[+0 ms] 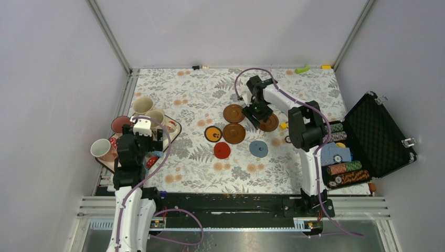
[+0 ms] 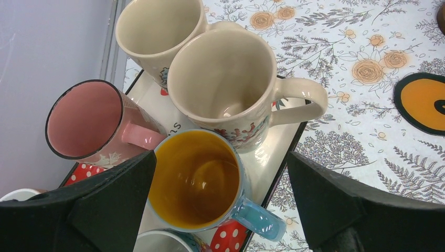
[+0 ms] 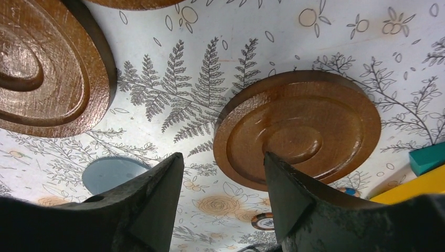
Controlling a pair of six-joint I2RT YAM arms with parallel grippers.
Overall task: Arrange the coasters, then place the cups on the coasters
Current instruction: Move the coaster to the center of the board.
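Six coasters lie mid-table: three dark brown (image 1: pixel 233 113) (image 1: pixel 234 133) (image 1: pixel 270 124), an orange one with a black rim (image 1: pixel 212 134), a red one (image 1: pixel 222 150) and a grey-blue one (image 1: pixel 258 148). My right gripper (image 1: pixel 261 115) (image 3: pixel 223 157) hovers open and empty low over the table, its right finger at the near edge of a brown coaster (image 3: pixel 299 126). The cups stand and lie on the tray (image 1: pixel 176 128) at the left. My left gripper (image 1: pixel 147 134) (image 2: pixel 220 184) is wide open above the blue cup (image 2: pixel 197 178), touching nothing. Cream cups (image 2: pixel 220 79) (image 2: pixel 157 31) and a tipped pink cup (image 2: pixel 86 121) are beside it.
An open black case (image 1: pixel 380 131) holding poker chips (image 1: pixel 343 168) sits at the right edge. A loose chip (image 3: pixel 265 221), a teal block (image 3: pixel 427 157) and a yellow block (image 1: pixel 283 125) lie near the right arm. A green piece (image 1: pixel 302 69) rests at the back edge.
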